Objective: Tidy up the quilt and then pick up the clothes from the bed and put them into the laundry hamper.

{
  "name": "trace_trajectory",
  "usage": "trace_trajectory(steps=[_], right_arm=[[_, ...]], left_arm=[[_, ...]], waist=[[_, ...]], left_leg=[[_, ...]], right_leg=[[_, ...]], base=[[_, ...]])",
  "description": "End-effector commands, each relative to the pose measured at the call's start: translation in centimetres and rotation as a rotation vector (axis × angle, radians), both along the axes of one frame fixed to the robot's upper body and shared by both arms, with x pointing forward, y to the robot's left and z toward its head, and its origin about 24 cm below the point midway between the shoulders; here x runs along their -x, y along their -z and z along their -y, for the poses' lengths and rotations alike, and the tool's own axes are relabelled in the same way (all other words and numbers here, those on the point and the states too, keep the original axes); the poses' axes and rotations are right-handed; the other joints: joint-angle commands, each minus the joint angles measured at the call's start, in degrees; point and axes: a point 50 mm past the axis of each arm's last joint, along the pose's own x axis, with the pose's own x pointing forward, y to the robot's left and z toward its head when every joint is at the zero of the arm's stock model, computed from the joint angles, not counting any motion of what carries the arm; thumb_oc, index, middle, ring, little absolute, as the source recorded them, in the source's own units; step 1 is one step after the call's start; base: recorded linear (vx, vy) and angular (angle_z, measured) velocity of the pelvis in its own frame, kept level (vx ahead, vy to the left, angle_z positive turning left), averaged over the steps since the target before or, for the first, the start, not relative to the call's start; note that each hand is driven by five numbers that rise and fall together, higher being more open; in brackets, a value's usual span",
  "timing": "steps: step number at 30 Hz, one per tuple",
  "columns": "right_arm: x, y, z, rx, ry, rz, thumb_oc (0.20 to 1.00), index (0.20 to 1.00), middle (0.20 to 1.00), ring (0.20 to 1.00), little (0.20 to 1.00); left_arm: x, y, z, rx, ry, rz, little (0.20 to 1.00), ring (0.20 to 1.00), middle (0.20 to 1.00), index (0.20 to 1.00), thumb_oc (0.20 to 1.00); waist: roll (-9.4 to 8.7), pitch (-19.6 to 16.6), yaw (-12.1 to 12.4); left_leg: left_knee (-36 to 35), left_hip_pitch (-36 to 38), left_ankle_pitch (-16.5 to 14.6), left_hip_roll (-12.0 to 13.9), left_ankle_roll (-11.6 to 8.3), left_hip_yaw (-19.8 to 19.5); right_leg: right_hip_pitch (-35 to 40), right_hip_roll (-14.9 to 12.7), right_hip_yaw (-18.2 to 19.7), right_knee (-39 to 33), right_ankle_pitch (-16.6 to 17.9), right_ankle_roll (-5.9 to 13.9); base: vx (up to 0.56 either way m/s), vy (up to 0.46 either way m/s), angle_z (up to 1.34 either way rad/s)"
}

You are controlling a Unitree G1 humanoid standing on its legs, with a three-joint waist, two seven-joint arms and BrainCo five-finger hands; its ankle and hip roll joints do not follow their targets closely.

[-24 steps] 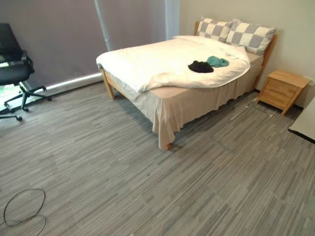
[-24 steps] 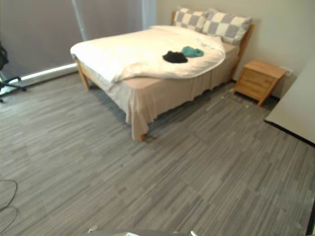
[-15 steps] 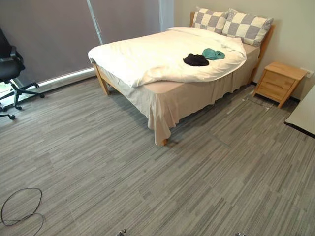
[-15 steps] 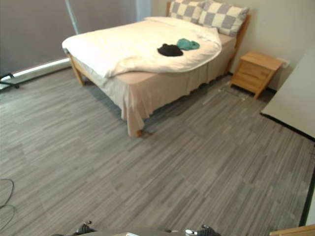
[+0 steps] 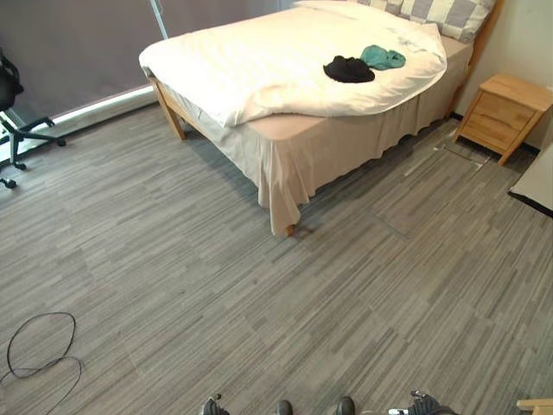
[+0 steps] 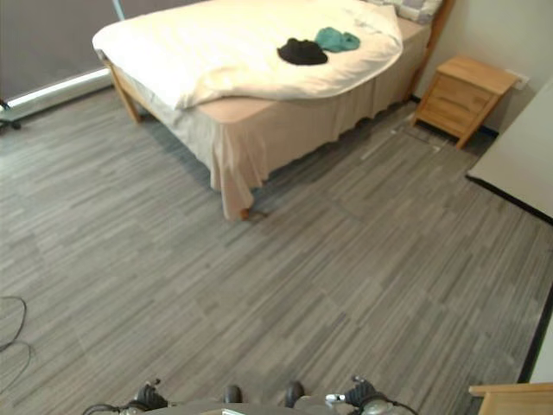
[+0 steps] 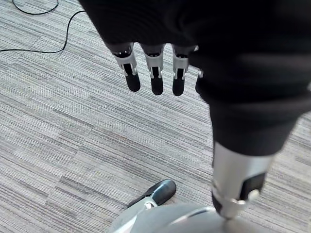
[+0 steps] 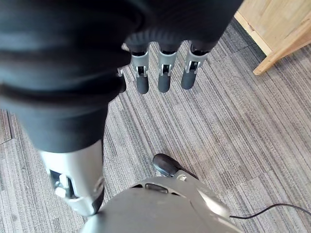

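The left hand (image 7: pixel 155 73) hangs at the robot's side over the grey floor (image 7: pixel 58 145), its fingers straight and relaxed with nothing in them; the right hand (image 8: pixel 163 68) hangs the same way, fingers loose and empty, above the floor beside a pale wooden furniture leg (image 8: pixel 282 39); neither hand is anywhere near the bed (image 5: pixel 328 156), which stands well apart across the open floor.

By the look of it the task is hardly begun; the cream quilt (image 5: pixel 259 69) lies skewed on the bed, bunched toward one side so that the tan sheet at the near corner is bared, so the tidying seems still to be done; the black garment (image 5: pixel 348 69) and the teal garment (image 5: pixel 382 58) lie touching each other on the quilt near the pillows (image 5: pixel 449 10), not yet picked up; a laundry hamper cannot be made out, so its place cannot be told.

The head views give the bed, the clothes, the wooden nightstand (image 5: pixel 505 104) beside the bed and an office chair (image 5: pixel 13 112) off by the window wall; the wrist views give what those lack, the state of each hand, seen close against the floor.
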Motion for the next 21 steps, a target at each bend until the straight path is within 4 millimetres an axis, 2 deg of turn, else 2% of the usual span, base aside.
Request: trace_trajectory(steps=[1,3,4,5,6,8,9,10,11,13,14,15,16,17,18,20,21], right_arm=[[-2.0,-0.6,0.4,0.037,-0.021,0.042,1.0,1.0,1.0,1.0,1.0],[-2.7,-0.8,0.4,0.038,-0.018,0.06,1.0,1.0,1.0,1.0,1.0],[-3.3,-0.9,0.3,0.031,-0.011,0.074,1.0,1.0,1.0,1.0,1.0],[-3.3,-0.9,0.3,0.031,-0.011,0.074,1.0,1.0,1.0,1.0,1.0],[-3.3,-1.0,0.4,0.027,-0.002,0.077,1.0,1.0,1.0,1.0,1.0],[-3.3,-1.0,0.7,0.029,0.016,0.077,1.0,1.0,1.0,1.0,1.0],[-3.3,-1.0,0.6,0.024,0.028,0.078,1.0,1.0,1.0,1.0,1.0],[-3.0,-0.9,0.8,0.027,0.048,0.071,1.0,1.0,1.0,1.0,1.0],[-3.0,-0.9,0.8,0.027,0.048,0.071,1.0,1.0,1.0,1.0,1.0],[-2.7,-0.9,1.0,0.028,0.066,0.072,1.0,1.0,1.0,1.0,1.0],[-2.7,-0.9,1.0,0.028,0.078,0.074,1.0,1.0,1.0,1.0,1.0],[-2.7,-0.9,1.0,0.029,0.078,0.074,1.0,1.0,1.0,1.0,1.0],[-2.6,-0.9,1.0,0.027,0.088,0.073,1.0,1.0,1.0,1.0,1.0],[-2.2,-0.7,0.9,0.021,0.1,0.067,1.0,1.0,1.0,1.0,1.0],[-2.2,-0.7,0.9,0.022,0.101,0.067,1.0,1.0,1.0,1.0,1.0],[-0.6,-0.3,1.1,0.022,0.119,0.022,1.0,1.0,1.0,1.0,1.0],[-0.6,-0.3,1.1,0.022,0.119,0.022,1.0,1.0,1.0,1.0,1.0]], left_arm=[[-2.5,-0.7,-0.7,-0.058,0.058,0.05,1.0,1.0,1.0,1.0,1.0],[-3.2,-0.9,-0.8,-0.061,0.052,0.07,1.0,1.0,1.0,1.0,1.0],[-3.8,-1.2,-1.3,-0.069,0.038,0.089,1.0,1.0,1.0,1.0,1.0],[-3.8,-1.2,-1.3,-0.07,0.038,0.089,1.0,1.0,1.0,1.0,1.0],[-3.7,-1.3,-1.5,-0.07,0.021,0.087,1.0,1.0,1.0,1.0,1.0],[-3.5,-1.2,-1.7,-0.069,-0.013,0.079,1.0,1.0,1.0,1.0,1.0],[-3.4,-1.2,-1.9,-0.073,-0.024,0.073,1.0,1.0,1.0,1.0,1.0],[-3.4,-1.2,-2.0,-0.078,-0.017,0.069,1.0,1.0,1.0,1.0,1.0],[-3.4,-1.2,-2.0,-0.078,-0.017,0.069,1.0,1.0,1.0,1.0,1.0],[-3.6,-1.3,-2.0,-0.086,0.007,0.071,1.0,1.0,1.0,1.0,1.0],[-3.8,-1.4,-2.0,-0.096,0.028,0.073,1.0,1.0,1.0,1.0,1.0],[-3.8,-1.3,-2.0,-0.096,0.028,0.073,1.0,1.0,1.0,1.0,1.0],[-4.1,-1.4,-2.0,-0.108,0.047,0.079,1.0,1.0,1.0,1.0,1.0],[-4.2,-1.5,-2.1,-0.128,0.077,0.073,1.0,1.0,1.0,1.0,1.0],[-4.2,-1.5,-2.1,-0.127,0.077,0.073,1.0,1.0,1.0,1.0,1.0],[-3.5,-1.3,-2.1,-0.13,0.089,0.048,1.0,1.0,1.0,1.0,1.0],[-3.5,-1.3,-2.1,-0.13,0.089,0.047,1.0,1.0,1.0,1.0,1.0]], waist=[[-1.8,1.11,-0.08],[-1.82,2.01,0.19],[-1.75,2.96,0.82],[-1.79,2.88,0.87],[-1.65,3.07,1.02],[-0.91,4.01,0.56],[-0.42,4.86,0.18],[-0.21,5.59,-0.46],[-0.19,5.68,-0.5],[-0.8,6.19,-1.58],[-1.27,6.73,-2.63],[-0.97,6.86,-2.71],[-0.71,7.4,-3.55],[-0.14,7.85,-4.97],[0.12,7.94,-4.89],[-0.14,7.05,-5.71],[-0.06,7.13,-5.75]], left_leg=[[-0.49,-0.07,-4.14,-1.0,-1.24,2.82],[-0.49,-0.98,-4.1,-0.94,-0.65,3.17],[-0.49,-1.47,-4.54,-0.79,0.29,3.74],[-0.49,-1.57,-4.54,-0.84,0.31,3.8],[-0.49,-1.23,-5.04,-0.87,0.73,4.14],[-0.49,0.37,-6.14,-0.66,1.47,4.44],[-0.49,1.38,-6.28,-0.12,1.6,4.22],[-0.49,2.86,-6.96,0.38,1.19,3.74],[-0.49,2.98,-7.01,0.4,1.17,3.7],[-0.49,4.29,-8.88,0.5,-0.25,3.23],[-0.49,5.9,-10.33,1.25,-1.96,2.55],[-0.49,6.13,-10.5,1.6,-2.04,2.48],[-0.49,7.42,-11.5,2.9,-3.34,2.39],[-0.49,9.84,-13.13,4.77,-5.03,2.82],[-0.49,10.03,-13.26,5.05,-5.11,2.95],[-0.49,13.17,-15.38,5.22,-5.94,3.23],[-0.49,13.3,-15.42,5.32,-5.96,3.21]], right_leg=[[0.47,-3.59,0.55,-0.94,-1.26,7.39],[-2.21,-3.69,0.95,2.72,-1.81,7.54],[-5.99,-4.2,0.13,10.01,-2.98,8.45],[-6.23,-4.27,0.2,10.29,-3.12,8.47],[-8.29,-5.23,-0.63,15.16,-2.88,9.95],[-12.63,-6.51,-1.54,25.11,0.1,11.61],[-15.18,-6.6,-1.39,29.76,1.36,11.71],[-18.2,-6.69,-0.95,29.95,1.14,11.28],[-18.08,-6.69,-1.0,30.0,1.05,11.27],[-18.76,-7.75,-1.34,19.73,0.6,10.29],[-19.76,-9.76,-1.51,7.99,3.54,10.74],[-19.06,-9.39,-1.82,7.16,3.89,10.74],[-21.05,-11.11,-2.43,1.76,6.67,11.86],[-24.52,-14.2,-2.7,-0.73,8.22,13.27],[-24.34,-13.91,-2.78,-0.75,8.16,13.24],[-24.02,-14.93,-4.79,0.54,9.49,13.67],[-23.82,-14.87,-4.89,0.47,9.48,13.68]], base=[[0.01,0.037,-0.03],[-0.03,0.058,-0.08],[-0.02,0.059,-0.19],[0.04,0.075,-0.39],[0.11,0.08,-0.26],[0.19,0.103,-0.19],[0.36,0.038,-0.37],[0.28,0.008,-0.23],[0.39,-0.069,-0.1],[0.46,-0.194,0.26],[0.46,-0.22,0.35],[0.5,-0.26,0.36],[0.57,-0.269,0.3],[0.57,-0.27,0.34],[0.67,-0.28,0.43],[0.52,-0.168,0.35],[0.71,-0.234,0.05]])
